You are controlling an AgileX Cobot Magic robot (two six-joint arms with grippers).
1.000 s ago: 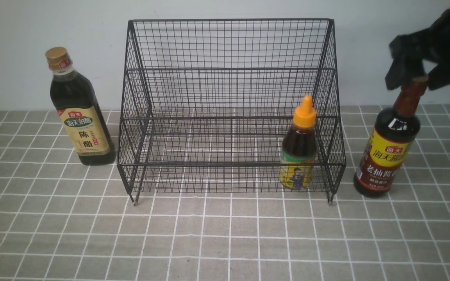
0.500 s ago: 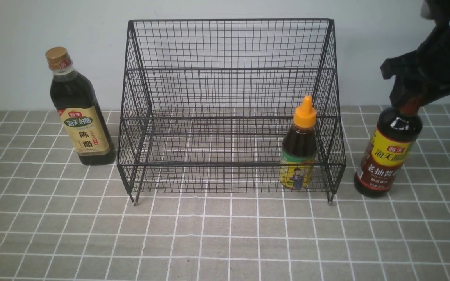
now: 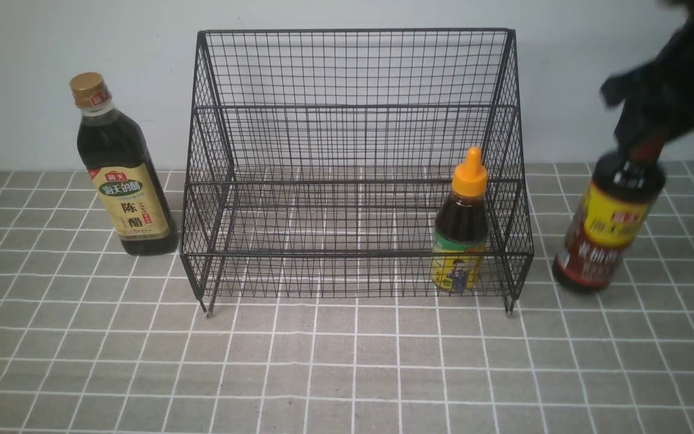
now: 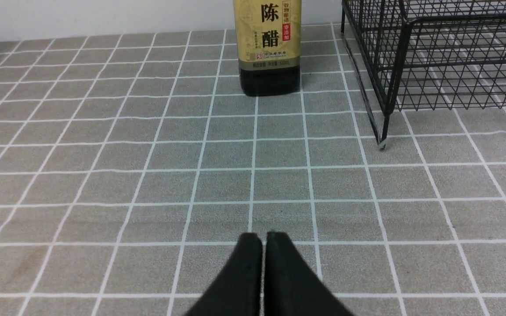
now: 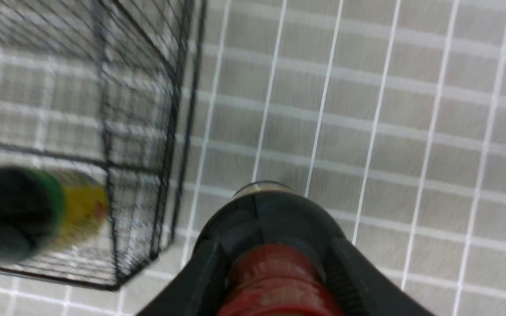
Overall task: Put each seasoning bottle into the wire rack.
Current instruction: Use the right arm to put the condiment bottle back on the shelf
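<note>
Nearest the onlooker, at 7 to 8 o'clock, the left gripper (image 4: 263, 245) idles low over the tiled table (image 3: 347, 361), its fingers pressed together on nothing, apparently parked out of the way while the other arm works.

At 3 o'clock of the wire rack (image 3: 353, 108), the right gripper (image 5: 275, 267) pinches the reddish-brown cap of the brown-capped bottle (image 3: 609, 232) from above, one finger on each side of the neck. This is probably the only hold that lets a tall bottle be carried over the rack's front rail. The bottle leans, top outward, and is blurred. Whether its base is clear of the tiles cannot be told.

Inside the rack, the short orange-capped bottle (image 3: 460, 241) stands upright on the lowest front tier at about 4 o'clock, tight to the right end, which leaves room alongside it.

At 9 o'clock, just beside the rack's left wall, the gold-capped bottle (image 3: 124, 181) stands upright on the table, within the left arm's side.

By this reckoning one bottle of three is racked. The lean of the gripped one risks a swing against the mesh.
</note>
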